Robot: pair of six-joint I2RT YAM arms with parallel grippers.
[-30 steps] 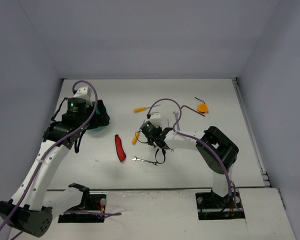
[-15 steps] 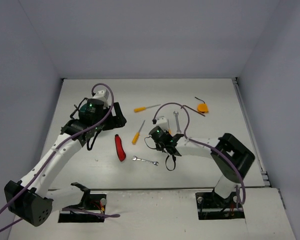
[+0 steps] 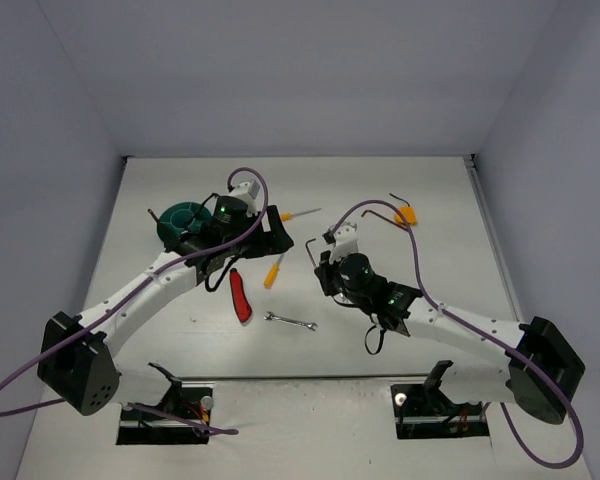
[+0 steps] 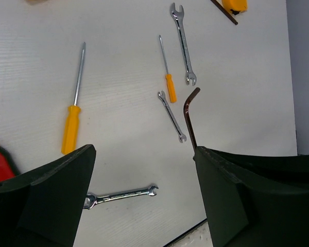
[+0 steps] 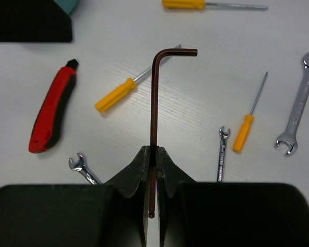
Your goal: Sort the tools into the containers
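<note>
My right gripper [image 5: 153, 154] is shut on the long shaft of a dark L-shaped hex key [image 5: 154, 103], held above the table with its bent end pointing away. In the top view this gripper [image 3: 325, 268] hangs mid-table. My left gripper [image 4: 144, 200] is open over a small silver wrench [image 4: 121, 194] on the table, with nothing between its fingers. The round teal tub [image 3: 180, 215] stands at the back left. The red-and-black folding knife [image 3: 240, 297] lies near the table's middle. Two orange-handled screwdrivers [image 3: 274, 270] [image 3: 285, 215] lie close by.
A small orange screwdriver [image 5: 244, 131], a short thin wrench [image 5: 221, 154] and a larger wrench [image 5: 298, 103] lie right of the held key. An orange object [image 3: 405, 213] with another hex key [image 3: 380, 211] beside it sits at the back right. Walls close in three sides.
My left arm swung right from over the teal tub to the table's middle, uncovering the tub. My right gripper closed on the hex key and lifted it off the table.
</note>
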